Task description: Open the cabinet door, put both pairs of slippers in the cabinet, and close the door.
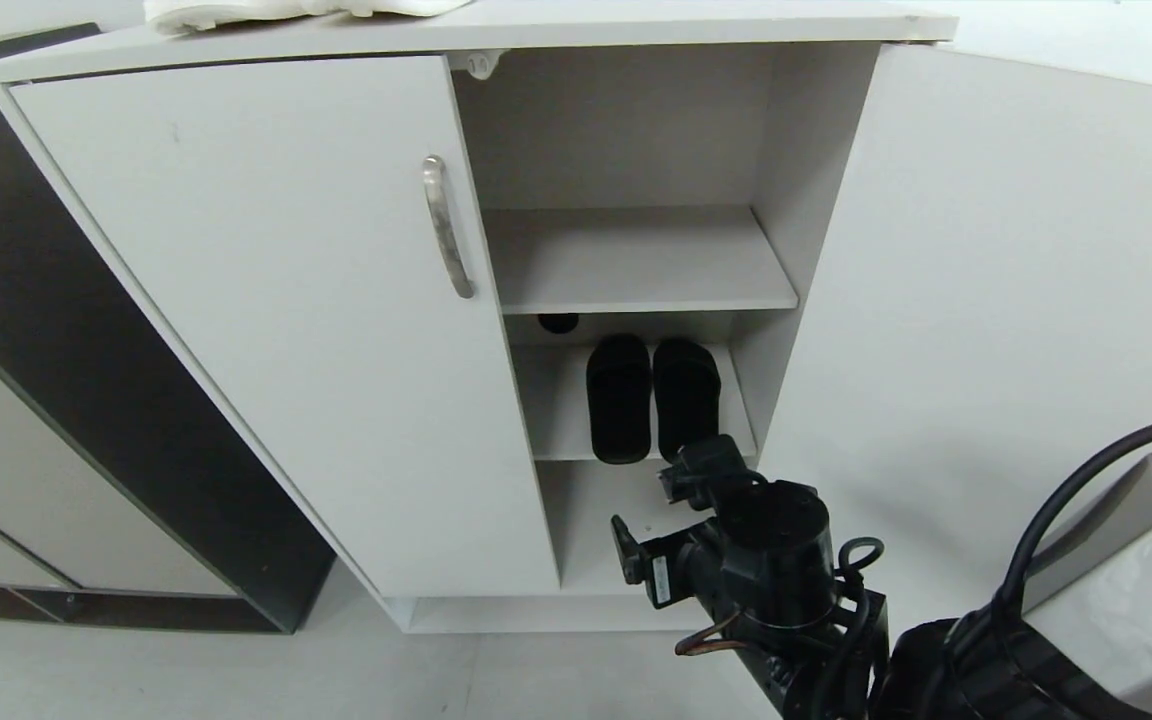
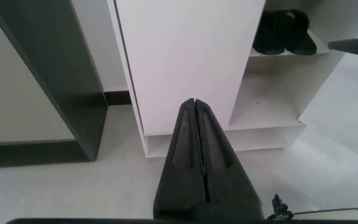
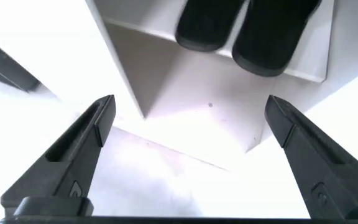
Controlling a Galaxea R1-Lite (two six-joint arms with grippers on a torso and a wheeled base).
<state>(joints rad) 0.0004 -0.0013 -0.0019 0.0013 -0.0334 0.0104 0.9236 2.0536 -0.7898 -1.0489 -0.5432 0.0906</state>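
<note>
The white cabinet (image 1: pixel 236 300) has its left door shut and its right door (image 1: pixel 986 300) swung wide open. A pair of black slippers (image 1: pixel 651 395) lies side by side on the middle shelf, also seen as slippers (image 2: pixel 284 31) and slippers (image 3: pixel 247 28). Behind them, a small dark shape (image 1: pixel 558 322) sits under the upper shelf (image 1: pixel 636 260); I cannot tell what it is. My right gripper (image 1: pixel 666 505) hangs open and holds nothing, in front of the bottom compartment (image 3: pixel 197 99), just below the slippers. My left gripper (image 2: pixel 194 106) is shut with nothing in it, low in front of the shut door.
A metal handle (image 1: pixel 448 240) is on the shut left door. A white cloth (image 1: pixel 286 10) lies on the cabinet top. Dark furniture (image 1: pixel 86 400) stands to the left, and a grey-white box (image 1: pixel 1136 560) sits at the lower right.
</note>
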